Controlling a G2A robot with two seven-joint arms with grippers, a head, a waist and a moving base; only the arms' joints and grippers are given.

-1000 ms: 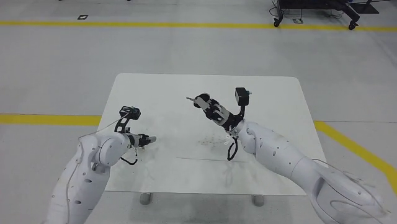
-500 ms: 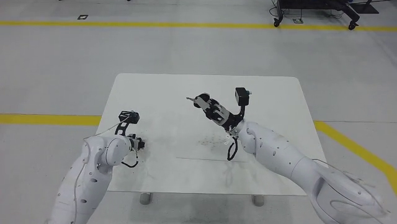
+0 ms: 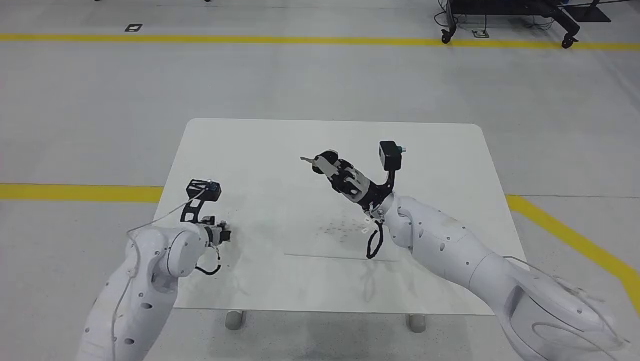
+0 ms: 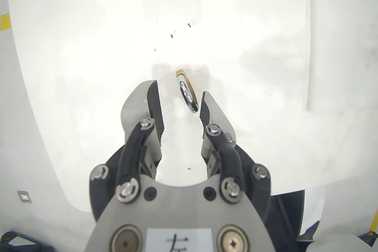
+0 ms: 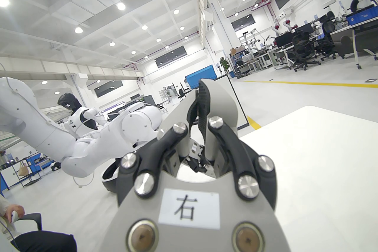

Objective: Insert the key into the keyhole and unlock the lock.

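Note:
A small brass padlock (image 4: 186, 89) with a silver shackle rests edge-on on the white table (image 4: 88, 28). My left gripper (image 4: 179, 92) points down at it near the table's left edge, open, with one finger on each side of the lock and neither pad (image 4: 155, 105) pressing it. From above, the left gripper (image 3: 217, 232) covers the lock. My right gripper (image 3: 318, 163) is held above the middle of the table (image 3: 430, 161), shut on the key (image 3: 304, 159), whose thin silver tip sticks out to the left. In the right wrist view the right gripper (image 5: 201, 89) has its fingers pressed together.
Dark scuff marks (image 3: 345, 229) spot the table's middle. The left edge of the table (image 3: 180, 186) runs close to the left arm. A yellow floor line (image 3: 70, 192) passes on both sides. A wheeled rack (image 3: 510, 1) stands far behind.
The left gripper has pulled back a little toward the table's left edge and turned slightly, pointing down over the lock. The right arm has stayed put with the key.

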